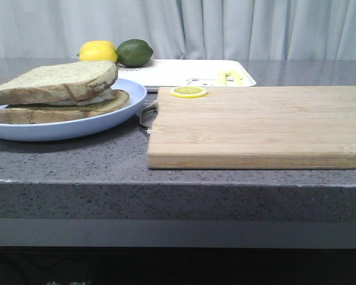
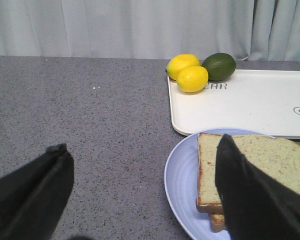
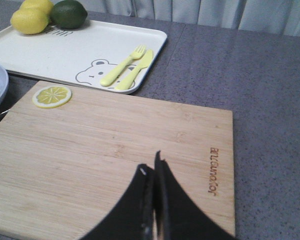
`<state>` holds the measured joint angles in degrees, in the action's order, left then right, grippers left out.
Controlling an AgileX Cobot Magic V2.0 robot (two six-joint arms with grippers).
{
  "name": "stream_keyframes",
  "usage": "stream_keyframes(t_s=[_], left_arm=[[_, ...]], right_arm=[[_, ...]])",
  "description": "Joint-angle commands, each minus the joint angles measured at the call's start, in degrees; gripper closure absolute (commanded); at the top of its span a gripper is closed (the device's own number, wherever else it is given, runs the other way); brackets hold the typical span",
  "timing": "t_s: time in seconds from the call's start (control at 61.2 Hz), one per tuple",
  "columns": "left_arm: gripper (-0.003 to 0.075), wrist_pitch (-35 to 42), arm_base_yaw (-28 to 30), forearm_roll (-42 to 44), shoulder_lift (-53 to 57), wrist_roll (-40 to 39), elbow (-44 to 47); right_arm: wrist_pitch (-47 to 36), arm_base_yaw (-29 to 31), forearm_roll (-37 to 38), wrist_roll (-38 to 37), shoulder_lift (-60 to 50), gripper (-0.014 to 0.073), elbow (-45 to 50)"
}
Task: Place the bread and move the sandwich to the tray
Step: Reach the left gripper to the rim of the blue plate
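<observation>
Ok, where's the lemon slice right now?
In the front view the lemon slice lies flat on the cutting board's far left corner, just in front of the tray and right of the blue plate.

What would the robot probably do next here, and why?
Likely the open left gripper rises away from the blue plate: the bread already tops the sandwich, which is not yet on the tray.

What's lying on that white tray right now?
On the tray: two lemons, a lime, a yellow fork and knife. The sandwich plate hides its near edge.
</observation>
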<state>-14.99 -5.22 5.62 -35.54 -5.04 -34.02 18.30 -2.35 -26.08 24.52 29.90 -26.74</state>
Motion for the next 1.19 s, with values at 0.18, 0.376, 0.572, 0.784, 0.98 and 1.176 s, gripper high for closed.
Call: stream_keyframes(t_s=[0.18,0.376,0.572,0.784,0.98,1.176], left_arm=[[0.0156,-1.31,-0.54,-3.80,-5.62,-0.03,-5.51],[0.0156,-10.98,-0.54,-5.28,-20.40,0.02,-15.52],[0.0156,-17.97,-0.54,-5.28,-36.57,2.94,-26.44],[0.0156,-21.31,-0.54,-5.28,-47.87,4.70,-34.43],[0.0156,-22.08,-0.54,-5.62,-53.33,5.04,-37.25],[0.0156,-22.08,-0.64,-7.33,-55.43,6.17,-37.25]], right_arm=[[-14.71,-0.12,-2.49,0.62,-6.65,0.0652,4.56],[-14.64,-0.12,-2.49,0.62,-6.65,0.0652,4.56],[-14.64,-0.12,-2.49,0.62,-6.65,0.0652,4.56],[-14.70,-0.12,-2.49,0.62,-6.65,0.0652,4.56],[-14.70,-0.12,-2.49,0.62,-6.65,0.0652,4.56],[-14.70,-0.12,-2.49,0.62,-6.65,0.0652,4.56]])
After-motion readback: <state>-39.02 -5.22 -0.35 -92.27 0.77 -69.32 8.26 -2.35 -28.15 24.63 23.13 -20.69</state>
